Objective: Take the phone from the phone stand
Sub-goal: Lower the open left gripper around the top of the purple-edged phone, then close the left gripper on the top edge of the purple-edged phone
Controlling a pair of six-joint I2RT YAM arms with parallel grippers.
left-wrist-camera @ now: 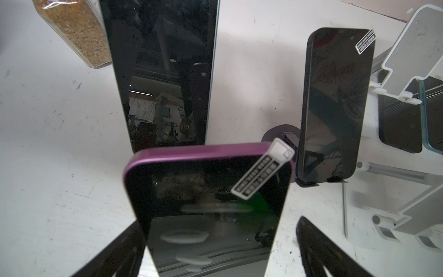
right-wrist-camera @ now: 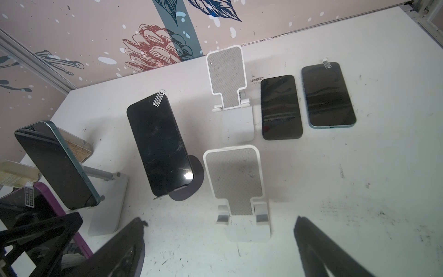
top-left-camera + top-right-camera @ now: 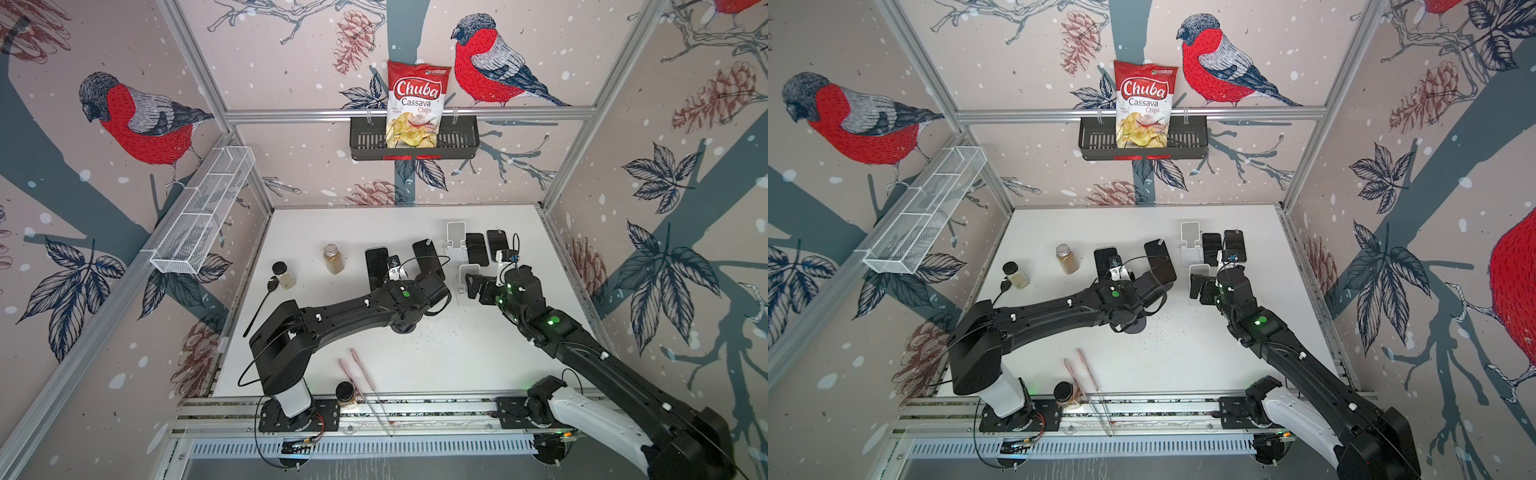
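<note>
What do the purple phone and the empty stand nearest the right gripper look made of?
Purple phone: glossy glass face, mirroring the surroundings; rim looks like satin-finish metal, though it could be a case. Stand: smooth matte white frame, probably plastic; its grey pad shows a fine dotted texture, likely rubber or silicone.

From my screen both arms look matte black: left arm (image 3: 340,309) and right arm (image 3: 582,345), each with a glowing green light (image 3: 406,294), a white base sleeve (image 3: 293,401) (the right one longer), tiny white clips (image 3: 318,317) and thin black cables (image 3: 240,374). The left gripper (image 1: 218,224) has black, cut-out wedge fingers (image 1: 305,232).
</note>
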